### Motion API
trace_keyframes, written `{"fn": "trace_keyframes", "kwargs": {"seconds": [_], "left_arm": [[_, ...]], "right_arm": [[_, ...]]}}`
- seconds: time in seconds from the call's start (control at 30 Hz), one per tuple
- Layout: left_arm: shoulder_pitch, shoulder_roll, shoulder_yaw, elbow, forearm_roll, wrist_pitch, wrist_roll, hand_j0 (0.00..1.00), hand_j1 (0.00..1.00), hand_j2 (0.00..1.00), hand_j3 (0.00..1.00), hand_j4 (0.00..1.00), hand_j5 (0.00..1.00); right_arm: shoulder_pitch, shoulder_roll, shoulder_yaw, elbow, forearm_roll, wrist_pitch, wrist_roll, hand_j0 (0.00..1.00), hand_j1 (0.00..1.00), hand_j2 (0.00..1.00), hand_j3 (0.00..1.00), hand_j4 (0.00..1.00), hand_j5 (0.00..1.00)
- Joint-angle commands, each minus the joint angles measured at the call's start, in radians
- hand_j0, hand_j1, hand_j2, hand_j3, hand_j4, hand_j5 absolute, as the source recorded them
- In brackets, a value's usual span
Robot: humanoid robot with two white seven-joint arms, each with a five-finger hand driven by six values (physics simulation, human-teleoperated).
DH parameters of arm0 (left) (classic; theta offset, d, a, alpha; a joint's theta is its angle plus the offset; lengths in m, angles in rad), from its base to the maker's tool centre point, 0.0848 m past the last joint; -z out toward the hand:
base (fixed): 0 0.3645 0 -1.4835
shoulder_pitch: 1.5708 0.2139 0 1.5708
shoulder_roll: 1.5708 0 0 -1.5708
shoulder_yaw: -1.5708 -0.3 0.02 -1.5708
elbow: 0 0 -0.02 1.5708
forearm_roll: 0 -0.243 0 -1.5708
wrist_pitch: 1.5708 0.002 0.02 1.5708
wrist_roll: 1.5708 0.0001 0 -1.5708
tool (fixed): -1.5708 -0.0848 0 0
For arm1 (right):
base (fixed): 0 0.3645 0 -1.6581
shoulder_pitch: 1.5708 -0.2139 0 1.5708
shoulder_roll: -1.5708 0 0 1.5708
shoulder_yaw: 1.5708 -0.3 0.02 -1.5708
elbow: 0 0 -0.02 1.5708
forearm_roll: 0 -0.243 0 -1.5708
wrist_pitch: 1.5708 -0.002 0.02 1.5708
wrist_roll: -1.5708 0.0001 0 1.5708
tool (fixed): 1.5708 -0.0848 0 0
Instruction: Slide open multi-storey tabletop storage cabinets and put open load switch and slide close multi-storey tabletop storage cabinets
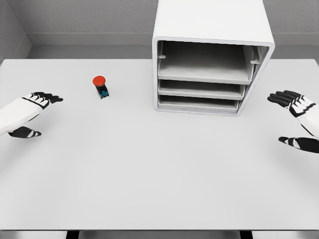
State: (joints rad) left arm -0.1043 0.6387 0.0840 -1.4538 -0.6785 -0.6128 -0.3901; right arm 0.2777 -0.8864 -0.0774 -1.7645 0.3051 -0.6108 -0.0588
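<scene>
On a pale surface (149, 169): red-capped load switch (100, 86) left of white storage cabinet (212, 59), well apart; left hand (27, 113) and right hand (299, 119) empty, fingers apart; first step pending, likely reaching for a drawer.

Bare table (149, 169) between hands; only switch (100, 86) and cabinet (209, 59) obstruct

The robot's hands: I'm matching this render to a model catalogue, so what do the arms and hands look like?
Both arms are smooth white shells. The left hand and right hand have five fingers each, black at the fingers and thumbs, with white segments across the backs. No cables or markings show.
</scene>
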Motion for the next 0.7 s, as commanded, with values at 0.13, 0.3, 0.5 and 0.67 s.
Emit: {"fn": "trace_keyframes", "kwargs": {"seconds": [0.13, 0.3, 0.5, 0.67], "left_arm": [[-0.002, 0.001, 0.002, 0.000, 0.007, 0.002, -0.001, 1.00, 1.00, 1.00, 1.00, 1.00, 1.00], [-0.023, -0.013, 0.040, -0.016, 0.007, 0.002, -0.144, 1.00, 1.00, 1.00, 1.00, 1.00, 1.00], [-0.141, -0.076, 0.040, -0.042, 0.025, 0.002, -0.221, 1.00, 1.00, 1.00, 1.00, 1.00, 1.00], [-0.210, -0.103, 0.033, -0.037, 0.023, 0.002, -0.221, 1.00, 1.00, 1.00, 1.00, 1.00, 1.00]], "right_arm": [[-0.021, 0.003, -0.004, 0.000, 0.052, 0.000, -0.049, 1.00, 1.00, 1.00, 1.00, 1.00, 1.00], [-0.023, 0.015, -0.004, 0.008, 0.058, 0.000, -0.049, 0.97, 0.97, 0.97, 0.97, 0.97, 0.97], [-0.072, 0.084, 0.016, 0.008, 0.118, 0.000, 0.016, 0.78, 0.78, 0.78, 0.78, 0.78, 0.78], [-0.170, 0.159, 0.090, 0.005, 0.144, 0.000, 0.071, 0.76, 0.76, 0.76, 0.76, 0.76, 0.76]]}}
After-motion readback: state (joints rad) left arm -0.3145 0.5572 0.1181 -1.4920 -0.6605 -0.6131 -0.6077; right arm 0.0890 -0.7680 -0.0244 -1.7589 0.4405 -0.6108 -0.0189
